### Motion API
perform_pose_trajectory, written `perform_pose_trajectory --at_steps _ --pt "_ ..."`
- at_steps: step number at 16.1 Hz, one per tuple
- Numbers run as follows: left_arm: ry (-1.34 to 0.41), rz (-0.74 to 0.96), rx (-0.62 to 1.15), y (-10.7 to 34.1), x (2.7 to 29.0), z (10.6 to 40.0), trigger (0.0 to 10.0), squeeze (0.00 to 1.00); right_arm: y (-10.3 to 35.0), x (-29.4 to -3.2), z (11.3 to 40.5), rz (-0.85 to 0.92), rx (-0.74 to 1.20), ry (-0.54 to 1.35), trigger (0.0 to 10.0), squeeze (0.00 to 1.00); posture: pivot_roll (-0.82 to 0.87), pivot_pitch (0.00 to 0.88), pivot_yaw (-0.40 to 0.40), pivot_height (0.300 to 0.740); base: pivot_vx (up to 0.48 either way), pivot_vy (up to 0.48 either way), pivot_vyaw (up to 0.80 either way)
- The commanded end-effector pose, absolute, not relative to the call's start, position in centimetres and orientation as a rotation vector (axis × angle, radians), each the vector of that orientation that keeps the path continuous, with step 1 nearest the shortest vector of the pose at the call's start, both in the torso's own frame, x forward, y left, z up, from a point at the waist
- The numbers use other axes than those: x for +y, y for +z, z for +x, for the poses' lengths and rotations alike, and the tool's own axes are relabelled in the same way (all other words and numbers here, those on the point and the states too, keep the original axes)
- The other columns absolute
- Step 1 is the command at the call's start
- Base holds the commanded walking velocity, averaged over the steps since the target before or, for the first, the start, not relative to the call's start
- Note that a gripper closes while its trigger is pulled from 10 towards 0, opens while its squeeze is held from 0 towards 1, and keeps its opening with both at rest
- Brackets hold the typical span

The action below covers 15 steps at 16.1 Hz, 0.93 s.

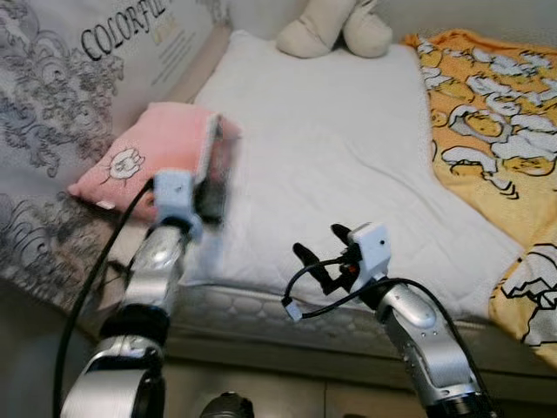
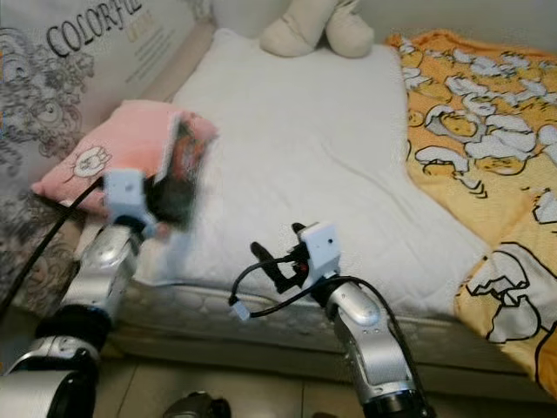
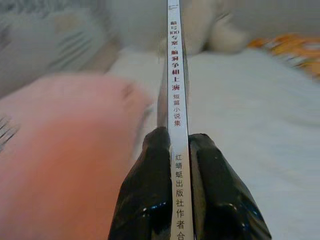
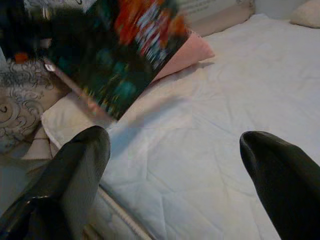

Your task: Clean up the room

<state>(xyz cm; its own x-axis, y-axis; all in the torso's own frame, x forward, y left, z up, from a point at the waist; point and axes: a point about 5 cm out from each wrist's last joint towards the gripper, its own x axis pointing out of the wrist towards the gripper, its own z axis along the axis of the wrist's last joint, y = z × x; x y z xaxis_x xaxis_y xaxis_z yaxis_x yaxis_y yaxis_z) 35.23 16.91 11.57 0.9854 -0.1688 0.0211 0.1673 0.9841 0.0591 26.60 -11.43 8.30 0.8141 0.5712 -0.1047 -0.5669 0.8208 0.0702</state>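
Above bed (image 1: 331, 165), left tool (image 3: 181, 155) grips book (image 3: 176, 80) upright, spine vertical.

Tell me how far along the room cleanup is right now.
Partly underway. In hand: the left hand is shut on a thin paperback book with a dark colourful cover, held above the white quilted mattress beside the pink cartoon-print pillow. The right hand is open over the mattress edge. Left: the book has nowhere set yet, and the pillow, the cream plush toy and the yellow duck-print blanket remain on the bed.
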Motion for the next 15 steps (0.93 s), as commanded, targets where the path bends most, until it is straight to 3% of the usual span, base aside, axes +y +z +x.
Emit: perform_pose_trajectory --at_steps 1,7,15 --pt "-0.228 0.081 -0.115 14.6 16.1 36.4 10.0 0.0 8.1 -11.6 26.5 0.031 0.123 0.599 10.0 0.0 -0.15 0.0 0.025 0.723 0.0 0.0 0.0" --pt "-0.259 0.013 -0.017 14.8 15.6 38.4 10.0 0.0 8.1 -11.3 26.3 0.032 0.12 0.608 10.0 0.0 -0.16 0.008 0.023 0.723 0.0 0.0 0.0" --pt "-0.317 0.058 -0.036 15.7 12.7 39.2 10.0 0.0 7.9 -11.3 25.9 0.039 0.128 0.608 10.0 0.0 -0.17 0.017 0.028 0.723 0.0 0.457 0.0"
